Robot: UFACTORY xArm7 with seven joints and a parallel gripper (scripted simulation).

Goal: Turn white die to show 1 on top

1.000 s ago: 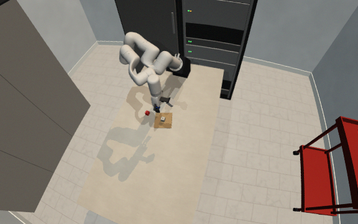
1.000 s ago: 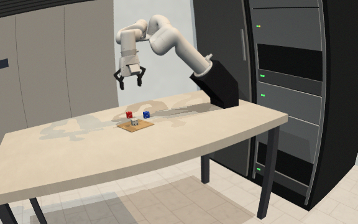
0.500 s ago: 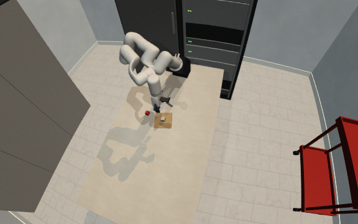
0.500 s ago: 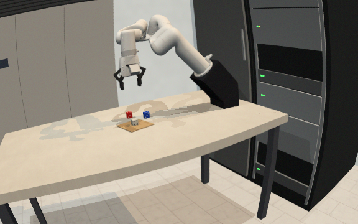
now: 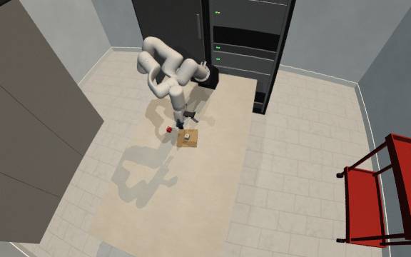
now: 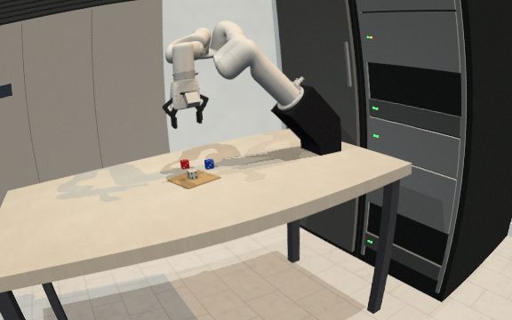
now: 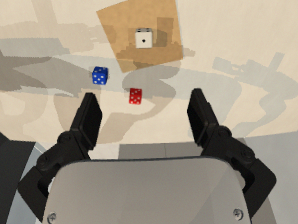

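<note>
The white die [image 5: 187, 136] [image 6: 192, 174] [image 7: 144, 38] sits flat on the brown mat [image 5: 193, 143] [image 6: 188, 184] [image 7: 125, 17], inside its edges. Its upper face shows a single pip in the wrist view; a side face shows several. The red die [image 5: 169, 129] [image 6: 185, 164] [image 7: 135, 96] and the blue die [image 6: 209, 164] [image 7: 100, 75] lie flat on the table, apart from each other and off the mat. My gripper [image 6: 187, 124] [image 7: 143, 101] is open and empty, high above the table and behind the mat as the exterior camera sees it. In the top view it partly hides the blue die.
The wooden table [image 5: 205, 200] [image 6: 118, 236] carries the arm's black base [image 6: 316, 120] at one end. A dark server rack [image 5: 248, 36] [image 6: 412, 111] stands behind that end. The table's back edge lies not far beyond the red die. A red cart [image 5: 364, 203] stands away from the table.
</note>
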